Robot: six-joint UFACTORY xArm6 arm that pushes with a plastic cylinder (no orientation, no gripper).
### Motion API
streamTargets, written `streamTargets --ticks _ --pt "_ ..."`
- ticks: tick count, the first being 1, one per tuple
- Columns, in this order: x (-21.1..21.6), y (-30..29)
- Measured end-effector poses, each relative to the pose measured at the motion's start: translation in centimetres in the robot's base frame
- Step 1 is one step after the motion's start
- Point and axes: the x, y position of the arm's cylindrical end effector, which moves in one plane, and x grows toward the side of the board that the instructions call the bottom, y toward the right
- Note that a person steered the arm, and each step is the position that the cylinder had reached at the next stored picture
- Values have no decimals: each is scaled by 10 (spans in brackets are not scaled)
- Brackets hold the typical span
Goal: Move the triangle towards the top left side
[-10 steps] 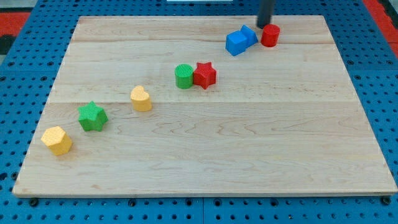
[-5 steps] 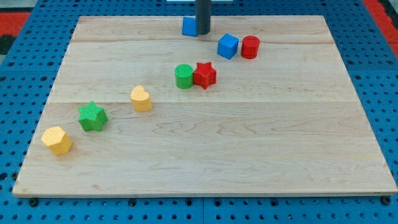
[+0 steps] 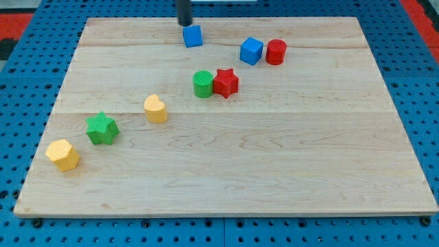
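Camera view – my tip [image 3: 184,24] near top edge, blue triangle [image 3: 193,36] beside

Pale wood-grain board [image 3: 288,158] on blue pegboard [image 3: 20,103]. Blocks: two blue [image 3: 193,36] [image 3: 252,50], two red [image 3: 276,51] [image 3: 226,82], two green [image 3: 202,84] [image 3: 101,128], two yellow [image 3: 156,109] [image 3: 62,154]. Dark rod.

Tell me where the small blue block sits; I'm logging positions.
The small blue block sits near the board's top edge, left of the blue cube, with my tip just above-left.
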Motion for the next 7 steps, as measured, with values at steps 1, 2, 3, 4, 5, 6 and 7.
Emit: streamTargets --ticks 1,2,3,4,5,6,7 --pt "20 39" --pt "48 8" --pt "48 -78" --pt "40 -70" --pt "11 -60" --pt "8 -111" --pt "8 -150"
